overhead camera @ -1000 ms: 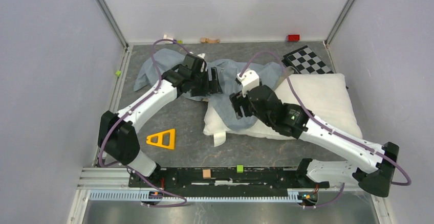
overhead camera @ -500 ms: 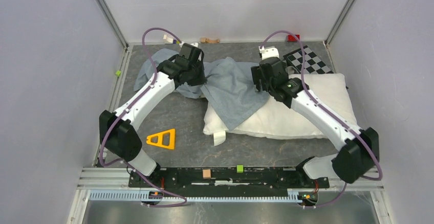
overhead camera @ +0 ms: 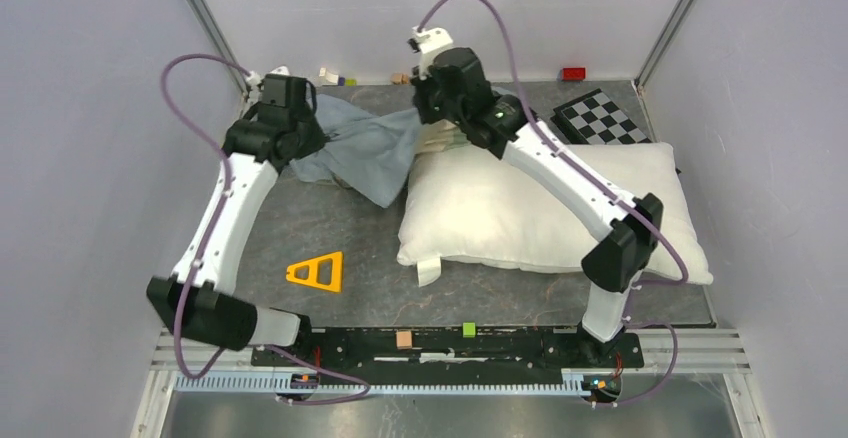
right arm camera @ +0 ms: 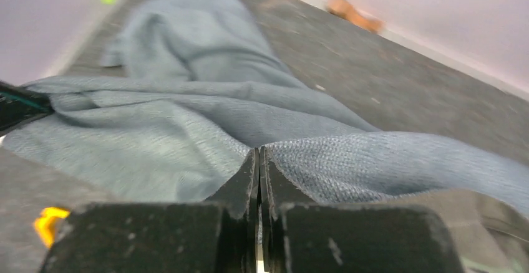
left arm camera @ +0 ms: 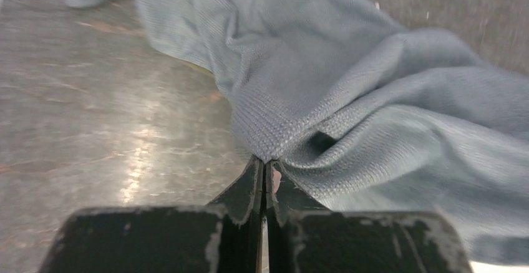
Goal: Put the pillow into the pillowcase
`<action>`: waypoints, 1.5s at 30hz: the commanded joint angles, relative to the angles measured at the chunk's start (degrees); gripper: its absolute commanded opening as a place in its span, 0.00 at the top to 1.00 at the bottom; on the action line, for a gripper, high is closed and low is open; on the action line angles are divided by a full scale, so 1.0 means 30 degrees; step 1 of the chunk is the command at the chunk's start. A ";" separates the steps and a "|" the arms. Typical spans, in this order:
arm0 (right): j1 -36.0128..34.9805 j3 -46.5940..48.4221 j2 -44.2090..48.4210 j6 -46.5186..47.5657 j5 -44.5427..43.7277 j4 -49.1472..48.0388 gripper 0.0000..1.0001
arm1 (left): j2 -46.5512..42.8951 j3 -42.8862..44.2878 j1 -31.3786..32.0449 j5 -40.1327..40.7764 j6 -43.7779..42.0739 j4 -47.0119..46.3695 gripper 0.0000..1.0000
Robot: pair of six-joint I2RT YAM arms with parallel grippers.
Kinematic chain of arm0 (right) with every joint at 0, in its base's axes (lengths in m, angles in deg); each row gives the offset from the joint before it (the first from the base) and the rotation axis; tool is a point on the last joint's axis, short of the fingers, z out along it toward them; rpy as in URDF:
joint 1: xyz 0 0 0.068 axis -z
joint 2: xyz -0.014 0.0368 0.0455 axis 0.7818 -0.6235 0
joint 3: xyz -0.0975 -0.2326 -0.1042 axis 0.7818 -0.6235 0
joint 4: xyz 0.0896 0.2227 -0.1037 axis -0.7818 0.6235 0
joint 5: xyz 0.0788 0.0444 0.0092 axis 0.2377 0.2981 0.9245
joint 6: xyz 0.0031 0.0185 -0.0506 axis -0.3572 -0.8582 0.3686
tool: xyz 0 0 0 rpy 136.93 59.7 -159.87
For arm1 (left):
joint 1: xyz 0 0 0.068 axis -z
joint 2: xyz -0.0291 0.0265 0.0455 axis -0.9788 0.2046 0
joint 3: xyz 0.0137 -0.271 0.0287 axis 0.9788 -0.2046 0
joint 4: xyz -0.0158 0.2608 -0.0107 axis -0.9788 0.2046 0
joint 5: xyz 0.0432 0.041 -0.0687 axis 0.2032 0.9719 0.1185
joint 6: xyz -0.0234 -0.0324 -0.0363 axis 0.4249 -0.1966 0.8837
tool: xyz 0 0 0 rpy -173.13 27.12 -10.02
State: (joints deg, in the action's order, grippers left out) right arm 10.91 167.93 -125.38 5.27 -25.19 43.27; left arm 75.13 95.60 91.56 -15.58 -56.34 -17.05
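Note:
The white pillow (overhead camera: 545, 213) lies flat at the right of the table. Off its far-left corner, the blue-grey pillowcase (overhead camera: 365, 148) hangs bunched between both grippers. My left gripper (overhead camera: 303, 141) holds its left end, and the left wrist view shows that gripper (left arm camera: 265, 164) shut on a fold of the pillowcase (left arm camera: 349, 98). My right gripper (overhead camera: 428, 118) holds the right end above the pillow's corner, and the right wrist view shows it (right arm camera: 259, 153) shut on the pillowcase (right arm camera: 187, 123). A beige patch of cloth shows under the right gripper.
A checkered board (overhead camera: 600, 118) lies at the back right, partly under the pillow. An orange triangle (overhead camera: 317, 271) sits on the table's front left. A red block (overhead camera: 574, 73), small toys (overhead camera: 335, 78) and a green cube (overhead camera: 230, 143) lie along the walls.
Both arms have swung toward the back left, pulling the pillowcase off the pillow. Both grippers have shut on the cloth, the left one first and the right one just now.

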 commanded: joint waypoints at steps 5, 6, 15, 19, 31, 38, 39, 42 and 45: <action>-0.1696 -0.0036 -0.3198 -0.0968 0.4915 -0.2410 1.00 | -0.4512 -0.0980 -0.0456 0.4399 -0.0513 0.1857 0.98; -0.1699 -0.0920 -0.3264 -0.1018 0.5397 -0.3184 1.00 | -0.4717 -0.1478 -0.0521 0.4562 -0.0465 0.1864 0.98; -0.1728 -0.3620 -0.1682 0.0054 0.3680 -0.2368 0.47 | -0.4716 -0.7138 -0.0559 0.2120 0.0572 0.0151 0.98; -0.1929 -0.3681 0.0501 0.0673 0.1219 -0.0414 0.14 | -0.4180 -0.8269 -0.0548 0.1427 0.0693 -0.0743 0.93; -0.3290 -1.0821 0.4805 0.4467 -0.3134 -0.0686 0.02 | -0.3865 -0.8115 -0.0541 0.0898 0.0226 -0.1822 0.12; -0.3605 -1.2984 0.1486 0.3706 -0.3346 -0.2253 0.06 | -0.3563 -0.5897 0.0036 -0.2321 0.0159 -0.3068 0.00; -0.3605 -1.3165 0.1458 0.3522 -0.3444 -0.2268 0.18 | -0.3261 -0.5309 0.0581 -0.2466 0.0266 -0.3157 0.00; -0.3577 -1.3354 0.2569 0.2237 -0.4129 -0.2329 0.92 | -0.1755 -0.3986 0.2118 -0.3668 0.0593 -0.4162 0.00; -0.3517 -1.2761 0.4091 0.1670 -0.4564 -0.1991 1.00 | 0.0338 -0.3260 0.2498 -0.5567 0.1178 -0.5743 0.00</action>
State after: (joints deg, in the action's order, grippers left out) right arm 0.01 130.01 -117.36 14.43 -37.83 33.93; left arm 69.56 82.29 96.91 -23.34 -55.55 -26.12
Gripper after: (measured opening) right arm 0.042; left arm 0.994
